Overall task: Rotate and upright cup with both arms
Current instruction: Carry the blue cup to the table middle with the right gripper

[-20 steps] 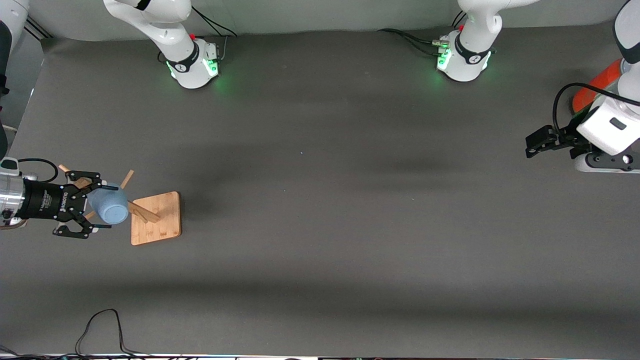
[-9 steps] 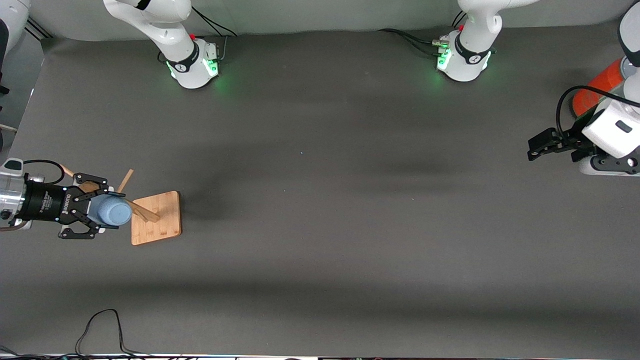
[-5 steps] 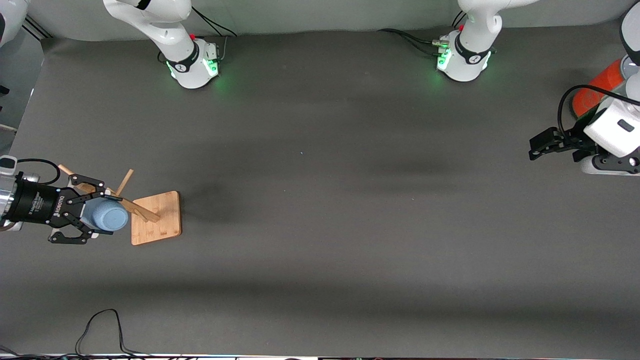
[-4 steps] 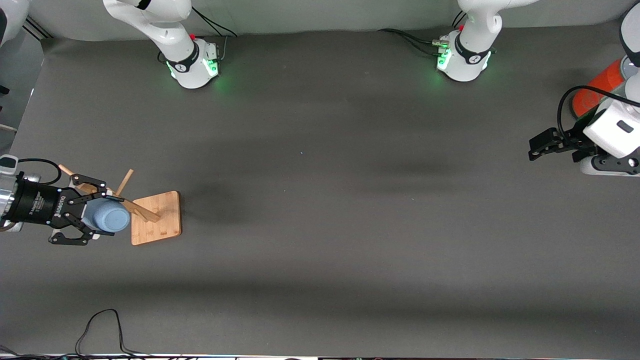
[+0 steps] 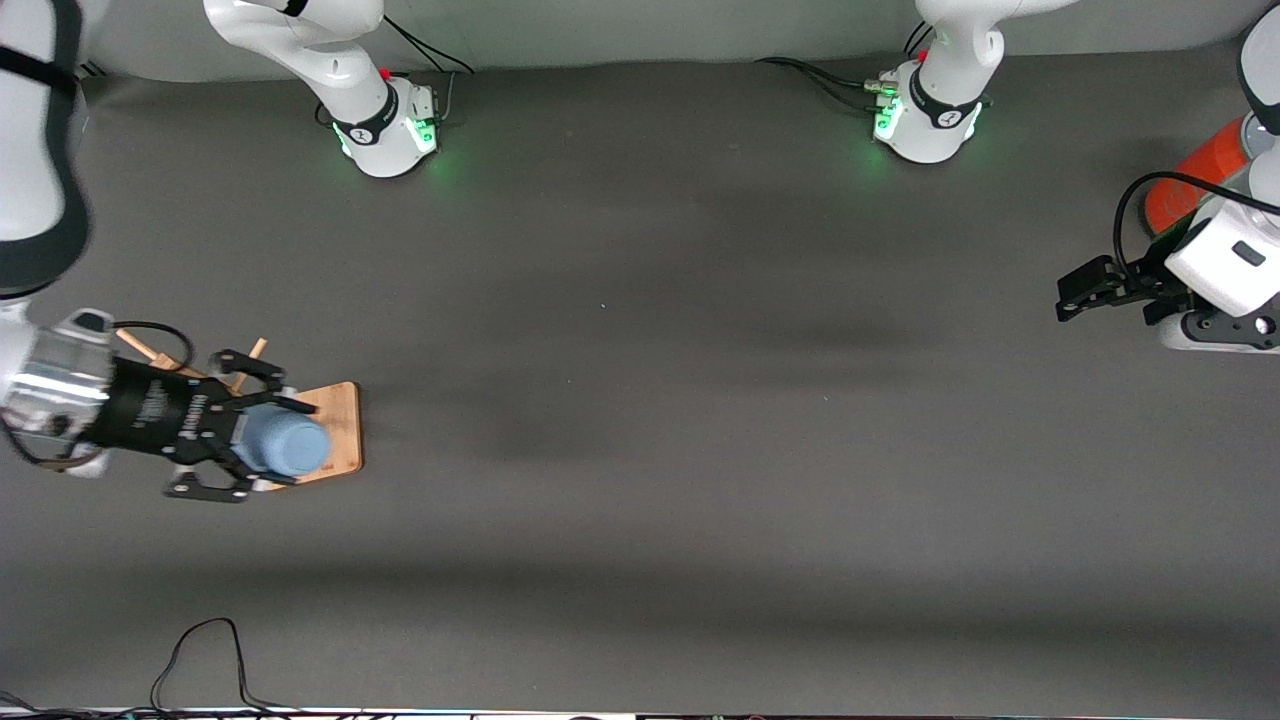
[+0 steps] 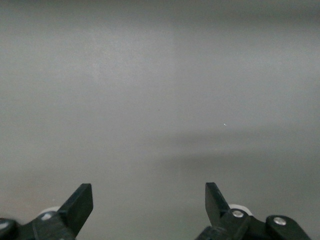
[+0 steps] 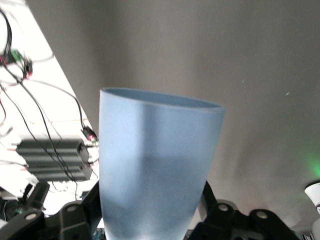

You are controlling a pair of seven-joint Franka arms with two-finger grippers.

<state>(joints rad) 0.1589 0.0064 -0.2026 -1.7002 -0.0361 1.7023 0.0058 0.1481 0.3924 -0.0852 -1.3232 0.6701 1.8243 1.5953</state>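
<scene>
The light blue cup [image 5: 287,447] is held on its side in my right gripper [image 5: 268,447], over the edge of a wooden board. In the right wrist view the cup [image 7: 157,160] fills the space between the black fingers [image 7: 75,220], and my right gripper [image 7: 155,222] is shut on its lower body. My left gripper [image 5: 1068,295] hangs open and empty over the table at the left arm's end. In the left wrist view my left gripper [image 6: 146,195] has its two fingertips wide apart over bare grey table.
A wooden board [image 5: 342,425] with slanted wooden pegs [image 5: 150,350] lies under the right gripper. An orange cylinder [image 5: 1190,175] stands at the left arm's end, partly hidden by the left arm. A black cable [image 5: 200,650] loops at the table edge nearest the camera.
My right gripper has closed on the cup, pulled it off the wooden peg and carried it toward the left arm's end, over the board. The left gripper has barely moved.
</scene>
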